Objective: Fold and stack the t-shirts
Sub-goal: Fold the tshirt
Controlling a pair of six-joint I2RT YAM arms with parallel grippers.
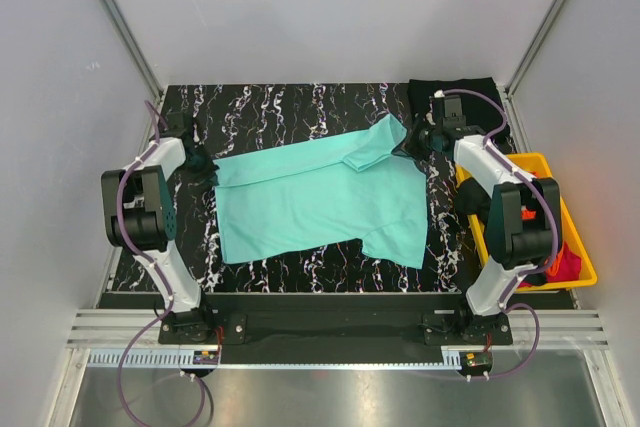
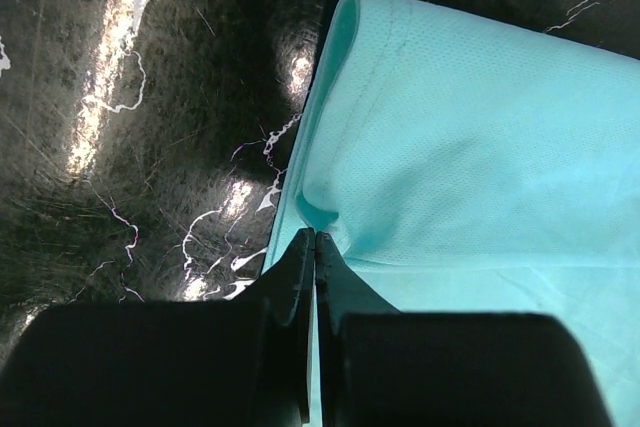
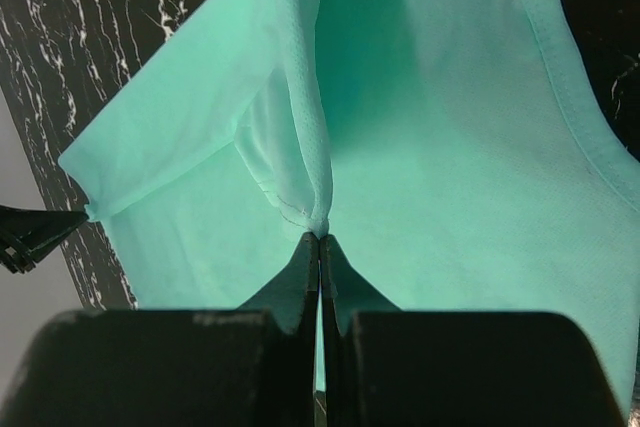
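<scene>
Top external gave me the teal shirt spread flat across the table, with the left gripper at its left edge. The right gripper sat at the far right corner by the turned-over sleeve, the black shirt just behind it and more cloth in the bin. The wrist views showed what that one hid: each pair of fingers pressed together on a thin pinch of teal cloth, right at the tips. That was my worry, because so shallow a bite could slip on the lift and skew the fold. The right wrist also showed a bunched pleat at the pinch, which could carry in a crease.
</scene>
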